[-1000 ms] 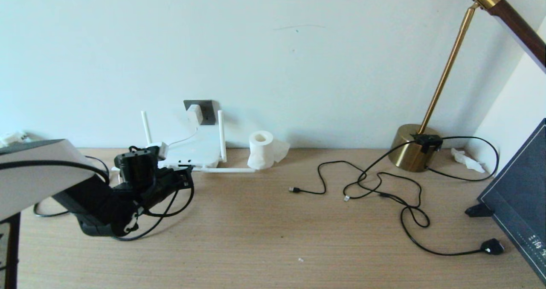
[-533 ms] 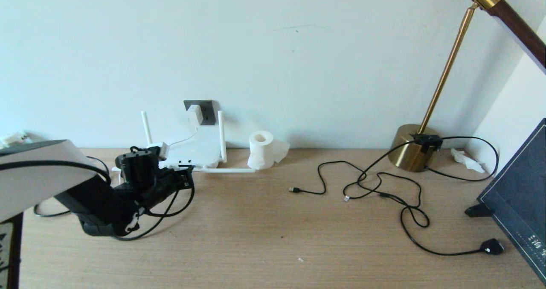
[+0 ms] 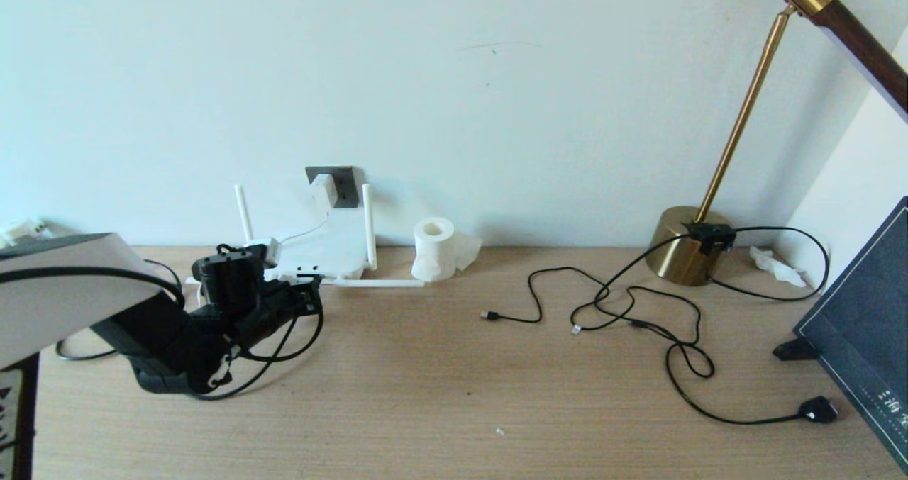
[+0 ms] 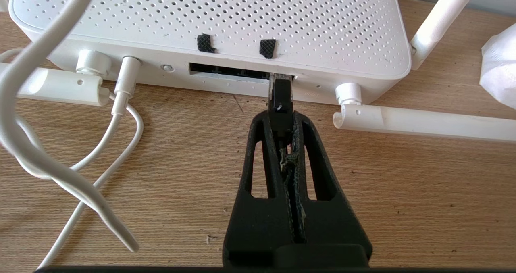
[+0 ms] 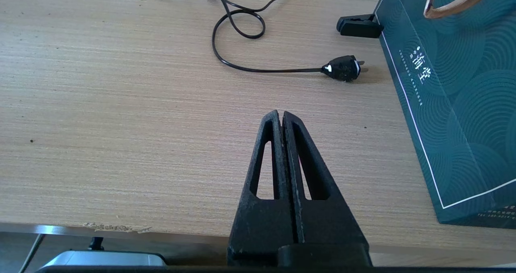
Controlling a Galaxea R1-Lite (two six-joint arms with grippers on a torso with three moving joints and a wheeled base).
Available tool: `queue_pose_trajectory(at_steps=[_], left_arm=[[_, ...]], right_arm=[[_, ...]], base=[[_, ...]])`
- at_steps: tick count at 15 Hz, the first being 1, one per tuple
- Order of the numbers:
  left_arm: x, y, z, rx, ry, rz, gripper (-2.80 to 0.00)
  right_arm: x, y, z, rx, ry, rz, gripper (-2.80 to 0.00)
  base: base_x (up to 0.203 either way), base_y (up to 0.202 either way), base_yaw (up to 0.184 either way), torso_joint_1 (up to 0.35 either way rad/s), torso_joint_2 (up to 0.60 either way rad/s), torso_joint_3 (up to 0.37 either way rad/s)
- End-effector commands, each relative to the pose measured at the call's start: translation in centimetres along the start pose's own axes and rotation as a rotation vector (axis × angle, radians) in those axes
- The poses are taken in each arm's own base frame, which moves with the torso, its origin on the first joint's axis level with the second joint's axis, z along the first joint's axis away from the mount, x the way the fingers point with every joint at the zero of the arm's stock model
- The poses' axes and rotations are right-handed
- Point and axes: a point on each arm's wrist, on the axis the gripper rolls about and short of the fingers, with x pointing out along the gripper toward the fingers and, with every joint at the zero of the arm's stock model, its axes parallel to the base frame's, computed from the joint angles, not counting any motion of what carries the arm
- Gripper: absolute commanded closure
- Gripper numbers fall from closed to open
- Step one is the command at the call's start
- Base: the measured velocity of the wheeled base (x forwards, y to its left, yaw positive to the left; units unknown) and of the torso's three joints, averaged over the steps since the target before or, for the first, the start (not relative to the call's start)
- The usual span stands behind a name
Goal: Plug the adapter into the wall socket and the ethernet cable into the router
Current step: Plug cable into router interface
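The white router (image 3: 323, 247) (image 4: 209, 27) lies flat against the wall with its antennas spread. The white adapter (image 3: 323, 188) sits in the dark grey wall socket (image 3: 343, 182), its thin cord running down to the router. My left gripper (image 4: 281, 117) (image 3: 310, 299) is shut on the ethernet cable's black plug (image 4: 280, 97), whose clear tip is at the rightmost part of the router's dark port row (image 4: 229, 69). The black cable (image 3: 284, 345) loops back under the arm. My right gripper (image 5: 281, 115) is shut and holds nothing, low over the desk's front edge.
A tissue roll (image 3: 434, 248) stands right of the router. Thin black USB cables (image 3: 603, 303), the lamp's brass base (image 3: 684, 253) and its cord with a bulky plug (image 3: 817, 410) (image 5: 342, 68) lie on the right. A dark green bag (image 5: 455, 91) stands at the far right.
My left gripper has barely shifted, staying at the router's port edge with the plug in its grip. Nothing else has moved.
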Motion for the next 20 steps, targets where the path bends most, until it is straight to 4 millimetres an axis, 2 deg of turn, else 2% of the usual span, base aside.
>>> queue_pose_trajectory(at_steps=[1, 20], left_arm=[[-0.06, -0.02, 0.19, 0.0, -0.009, -0.001, 0.0], [0.86, 0.09, 0.84, 0.026, -0.031, 0.001, 0.0]], right_arm=[[0.01, 0.0, -0.01, -0.001, 0.003, 0.001, 0.0], [0.01, 0.0, -0.01, -0.001, 0.003, 0.001, 0.0]], base=[[0.0, 0.0, 0.0, 0.0, 0.0, 0.0], [0.0, 0.0, 0.0, 0.0, 0.0, 0.0]])
